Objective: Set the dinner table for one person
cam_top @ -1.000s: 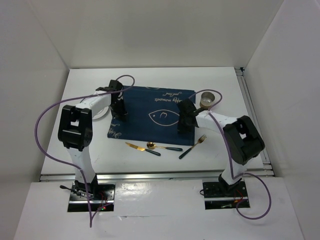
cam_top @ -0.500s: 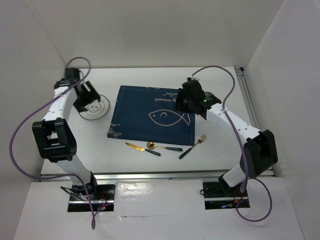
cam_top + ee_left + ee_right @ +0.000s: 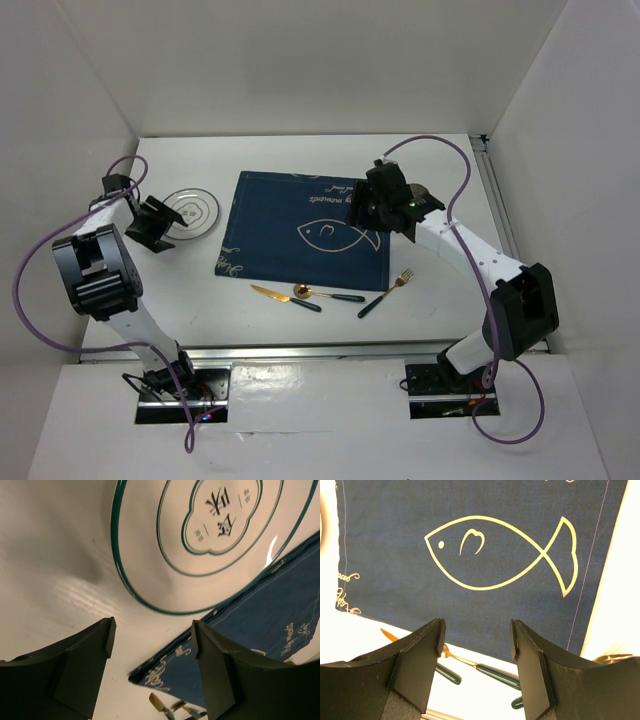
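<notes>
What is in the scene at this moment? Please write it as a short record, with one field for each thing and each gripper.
dinner table: white, carries everything
placemat: navy, fish drawing, lies flat in the middle
plate: on the table beside the placemat, on the left arm's side; nothing on it
knife: on the table, at the placemat's near edge
spoon: next to the knife
fork: near the placemat's near right corner
left gripper: open, empty, by the plate
right gripper: open, empty, above the placemat
setting: not yet laid

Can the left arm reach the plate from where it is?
Probably yes. The left gripper hangs open right beside the plate, with nothing between them to block it.
</notes>
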Available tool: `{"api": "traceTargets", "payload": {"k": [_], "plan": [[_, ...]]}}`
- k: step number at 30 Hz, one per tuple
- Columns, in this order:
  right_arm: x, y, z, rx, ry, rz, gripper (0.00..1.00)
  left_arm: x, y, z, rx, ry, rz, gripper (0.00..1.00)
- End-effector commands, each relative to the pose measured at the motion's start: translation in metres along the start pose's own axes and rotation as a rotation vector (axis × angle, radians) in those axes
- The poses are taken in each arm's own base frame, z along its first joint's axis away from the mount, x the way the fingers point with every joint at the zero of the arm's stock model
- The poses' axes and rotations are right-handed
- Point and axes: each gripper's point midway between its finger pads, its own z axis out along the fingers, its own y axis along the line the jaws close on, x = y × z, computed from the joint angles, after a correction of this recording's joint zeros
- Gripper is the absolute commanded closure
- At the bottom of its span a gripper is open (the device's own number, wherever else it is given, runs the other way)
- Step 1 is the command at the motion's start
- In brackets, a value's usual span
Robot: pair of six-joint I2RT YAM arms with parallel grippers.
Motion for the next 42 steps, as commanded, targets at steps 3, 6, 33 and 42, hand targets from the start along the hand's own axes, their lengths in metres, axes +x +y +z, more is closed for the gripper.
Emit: {"api": "traceTargets", "payload": {"k": [3,6,33,42], "plan": [[-0.007,-0.001,-0.015,-0.015,-0.026,0.002,0.34,-0.014,-0.012,0.03,0.09,-0.011,-0.04,0.22],[-0.006,0.0,-0.019,-0.022,-0.021,0.002,0.34,-0.013,-0.008,0.038,0.095,-0.016,-0.048,0.22],[-0.02,0.002,-0.02,-0.028,-0.037,0.007,0.34,-0.018,-0.108,-0.079,0.423,-0.132,0.201,1.0],[-0.019,-0.017,-0.016,-0.006,-0.026,0.039,0.34,0.106,-0.163,-0.081,0.558,0.14,0.477,1.0]]}}
